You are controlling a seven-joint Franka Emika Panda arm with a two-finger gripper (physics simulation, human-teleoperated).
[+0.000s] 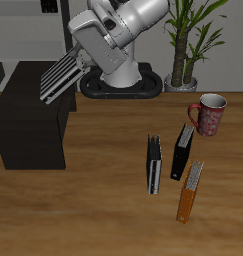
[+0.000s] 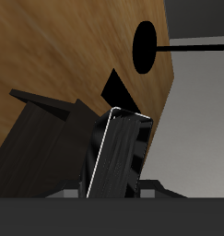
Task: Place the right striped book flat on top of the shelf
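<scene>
My gripper (image 1: pixel 81 62) is shut on the right striped book (image 1: pixel 60 78), whose black and pale stripes face the exterior camera. I hold the book tilted in the air, just above the back part of the shelf (image 1: pixel 31 120), a low black-brown cabinet with a flat top. I cannot tell whether the book touches the shelf. In the wrist view the book (image 2: pixel 118 157) shows as a dark slab with a pale edge, and the shelf (image 2: pixel 44 138) lies beyond it. My fingertips show on either side of the book.
Three books lie on the wooden table (image 1: pixel 103 200): a slim striped-edge one (image 1: pixel 153 165), a dark one (image 1: pixel 182 152) and an orange one (image 1: pixel 190 190). A red mug (image 1: pixel 208 113) stands behind them. A potted plant (image 1: pixel 183 50) stands beside the robot's base (image 1: pixel 121 82).
</scene>
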